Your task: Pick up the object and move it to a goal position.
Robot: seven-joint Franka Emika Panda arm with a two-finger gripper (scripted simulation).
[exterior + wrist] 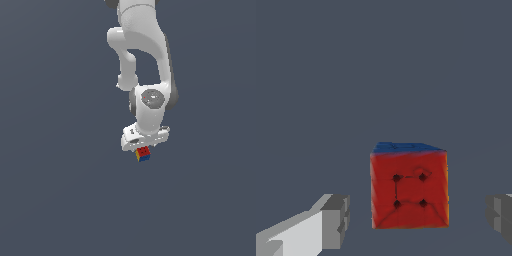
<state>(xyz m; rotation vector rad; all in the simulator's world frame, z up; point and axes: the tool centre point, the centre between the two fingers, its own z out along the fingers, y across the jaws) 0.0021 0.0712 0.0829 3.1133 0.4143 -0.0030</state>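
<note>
The object point(143, 154) is a small cube with red, blue and yellow faces, sitting directly under the white hand in the exterior view. In the wrist view its red face point(409, 190) fills the middle, with a blue face on its far side. My gripper point(418, 220) is open and straddles the cube. One grey fingertip point(336, 221) stands apart from one side of the cube and the other fingertip point(500, 218) is farther off on the opposite side. Neither pad touches it. In the exterior view the gripper point(143, 148) points straight down.
A plain dark grey-blue surface point(55, 190) surrounds the cube on all sides. The white arm point(145, 60) rises above the hand toward the upper part of the exterior view. No other objects or goal marker show.
</note>
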